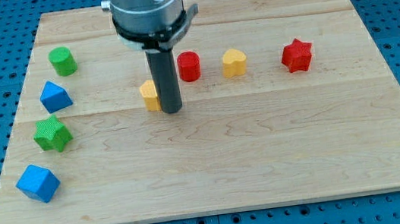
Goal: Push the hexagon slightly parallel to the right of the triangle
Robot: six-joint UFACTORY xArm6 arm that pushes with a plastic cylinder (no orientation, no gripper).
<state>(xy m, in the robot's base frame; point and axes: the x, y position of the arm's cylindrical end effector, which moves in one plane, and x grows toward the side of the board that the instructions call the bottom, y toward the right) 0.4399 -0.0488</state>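
A yellow block (150,95), likely the hexagon, lies left of the board's middle, its right part hidden behind my rod. My tip (172,111) rests on the board against the yellow block's right side, slightly below it. The blue triangle (55,95) sits near the view's left edge of the board, well to the left of the yellow block and slightly higher in the view.
A red cylinder (189,66) stands just up and right of my rod. A yellow heart (234,62) and a red star (297,55) lie further right. A green cylinder (63,61), a green star (52,134) and a blue cube (37,183) line the left side of the wooden board (267,157).
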